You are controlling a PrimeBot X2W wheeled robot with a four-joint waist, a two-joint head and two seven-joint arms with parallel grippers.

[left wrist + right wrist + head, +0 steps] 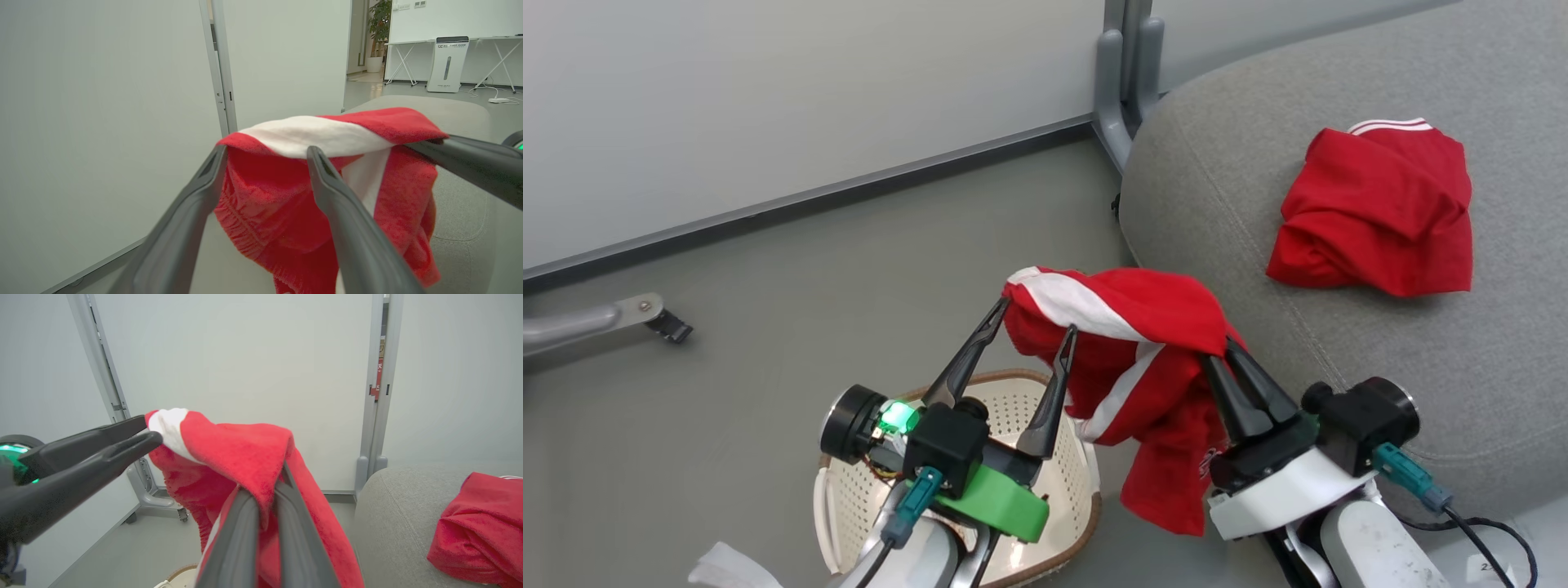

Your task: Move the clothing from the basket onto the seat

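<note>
The clothing (1131,322) is hanging in mid-air over the floor (849,278), stretched between both grippers just off the front edge of the seat (1241,212). The right gripper (1217,351) is clamping one bunched end. The left gripper (1037,317) is standing spread wide, with the white-striped edge draping over its tips. The basket (1086,523) is sitting below the left arm. A second red garment (1380,212) is lying crumpled on the seat, and a grey partition post (1123,90) is crowding its corner.

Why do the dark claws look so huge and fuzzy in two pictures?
Left wrist view: left claw sits right at the wide lens, so looms large and soft; right wrist view: right claw likewise, post leans; head view: even light, clothing sharp.
</note>
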